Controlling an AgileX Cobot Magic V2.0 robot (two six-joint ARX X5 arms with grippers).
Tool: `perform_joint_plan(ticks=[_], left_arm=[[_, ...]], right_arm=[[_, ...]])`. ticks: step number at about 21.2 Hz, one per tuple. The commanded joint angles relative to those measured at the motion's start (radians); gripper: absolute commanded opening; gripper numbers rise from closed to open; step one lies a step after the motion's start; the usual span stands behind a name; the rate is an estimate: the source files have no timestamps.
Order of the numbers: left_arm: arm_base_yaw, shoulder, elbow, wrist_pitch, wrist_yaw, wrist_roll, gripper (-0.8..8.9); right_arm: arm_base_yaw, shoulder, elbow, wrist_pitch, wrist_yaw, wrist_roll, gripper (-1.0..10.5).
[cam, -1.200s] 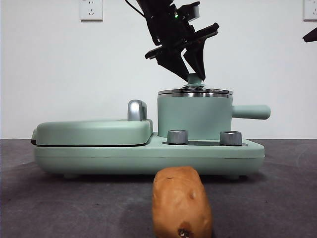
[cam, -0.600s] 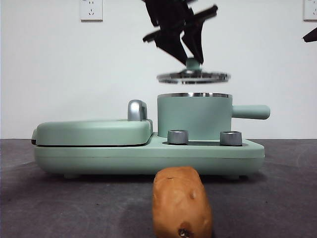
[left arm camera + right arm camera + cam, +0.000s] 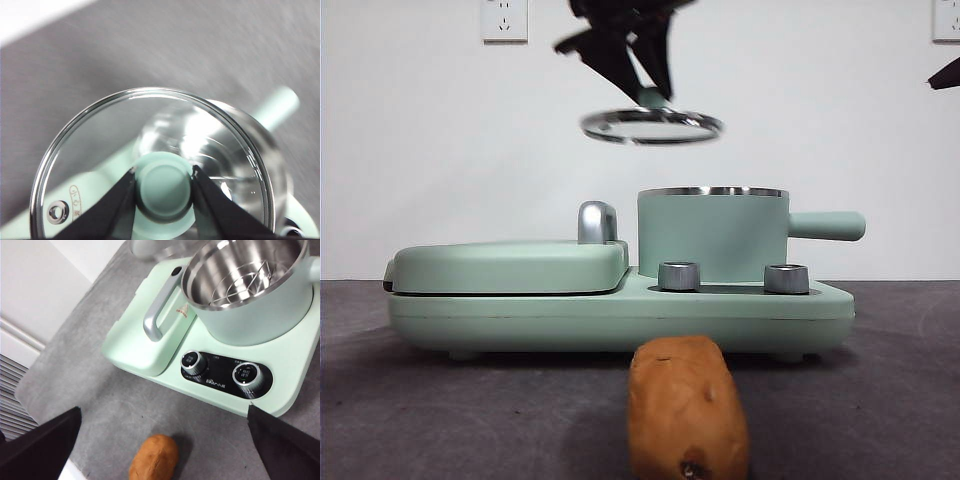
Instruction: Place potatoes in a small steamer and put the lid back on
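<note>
Left gripper (image 3: 163, 186): jaws clamped on lid (image 3: 652, 126) knob, held high above the grill cover
Right gripper (image 3: 165, 440): jaws wide apart
Steamer (image 3: 713, 235): uncovered
Potato (image 3: 687, 408): on table, before the cooker

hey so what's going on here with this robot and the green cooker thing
The left gripper has the glass lid pinched by its green knob and holds it in the air, above and off to the side of the steamer pot. The pot is open, with a wire rack visible inside. The potato lies on the table in front of the cooker, untouched. The right gripper hangs open above that area, holding nothing.
</note>
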Motion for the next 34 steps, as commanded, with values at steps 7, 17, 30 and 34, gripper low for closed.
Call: perform_joint_plan(ticks=[7, 17, 30, 34], left_arm=[[0.198, -0.078, 0.042, -0.055, -0.003, -0.001, 0.19], [0.375, -0.083, 0.042, -0.072, 0.005, -0.018, 0.19], [0.409, -0.083, 0.042, -0.081, 0.005, -0.019, 0.19], [0.409, -0.083, 0.042, -0.084, 0.016, -0.019, 0.19]], right_arm=[[0.438, 0.202, 0.143, -0.036, 0.317, 0.211, 5.4], [0.776, 0.711, 0.428, -0.290, 0.575, 0.465, 5.4], [0.866, 0.975, 0.450, -0.323, 0.608, 0.523, 5.3], [0.863, 1.017, 0.450, -0.310, 0.610, 0.520, 5.1]])
